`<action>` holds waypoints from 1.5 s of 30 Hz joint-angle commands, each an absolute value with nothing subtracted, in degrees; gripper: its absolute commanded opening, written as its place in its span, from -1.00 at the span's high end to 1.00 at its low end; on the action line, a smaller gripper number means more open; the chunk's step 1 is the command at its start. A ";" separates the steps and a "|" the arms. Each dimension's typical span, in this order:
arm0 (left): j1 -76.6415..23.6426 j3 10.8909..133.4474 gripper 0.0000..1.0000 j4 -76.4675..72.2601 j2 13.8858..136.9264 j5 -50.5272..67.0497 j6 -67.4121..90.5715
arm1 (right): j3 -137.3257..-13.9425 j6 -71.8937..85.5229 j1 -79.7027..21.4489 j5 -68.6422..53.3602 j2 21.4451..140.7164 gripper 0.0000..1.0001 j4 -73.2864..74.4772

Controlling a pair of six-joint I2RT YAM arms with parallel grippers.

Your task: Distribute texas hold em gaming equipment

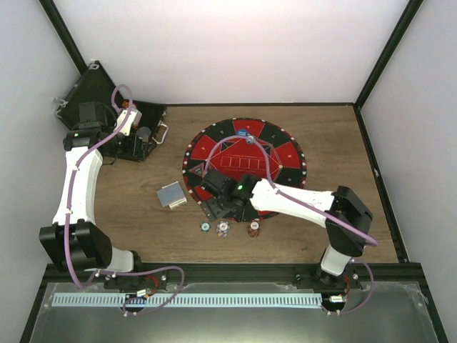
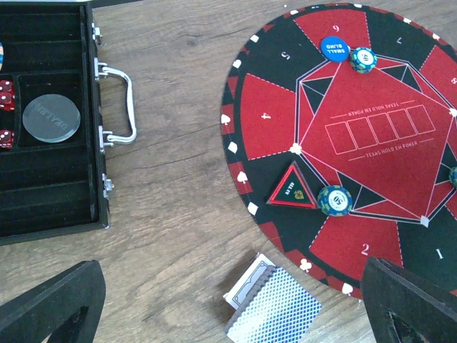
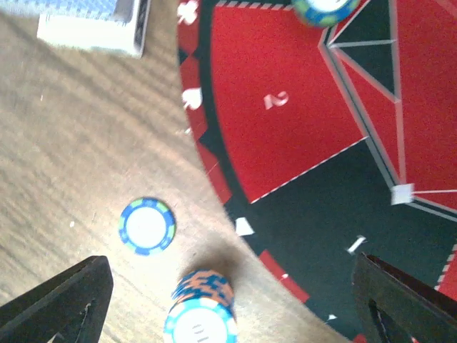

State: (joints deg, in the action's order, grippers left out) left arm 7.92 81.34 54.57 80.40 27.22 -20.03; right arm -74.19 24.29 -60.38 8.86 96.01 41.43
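A deck of blue-backed cards (image 1: 171,194) lies on the wood left of the round red-and-black mat (image 1: 285,153); it also shows in the left wrist view (image 2: 275,307) and the right wrist view (image 3: 93,21). A blue button (image 2: 334,48) with a striped chip (image 2: 363,59) sits at the mat's far side, and another chip (image 2: 334,200) lies beside a triangular marker (image 2: 293,189). Three chip piles (image 1: 223,229) stand on the wood in front of the mat. My right gripper (image 1: 220,202) is open and empty above a chip stack (image 3: 202,307) and a single chip (image 3: 147,226). My left gripper (image 1: 141,137) is open and empty by the case.
The open black case (image 1: 96,96) stands at the back left, its silver handle (image 2: 121,103) facing the mat; a grey dealer disc (image 2: 51,118) and red dice (image 2: 6,93) lie in it. Walls close in the table on three sides.
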 commanded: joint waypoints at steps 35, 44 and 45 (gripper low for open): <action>8.29 82.79 -1.00 54.49 79.79 27.27 -20.47 | -66.41 26.26 -65.93 2.96 101.02 -0.24 38.26; 8.28 82.83 -1.00 54.47 79.69 27.25 -20.54 | -65.83 26.49 -65.94 2.99 101.33 -0.08 37.88; 8.26 82.80 -1.00 54.49 79.67 27.20 -20.50 | -65.83 26.46 -66.00 2.94 101.17 -0.05 37.85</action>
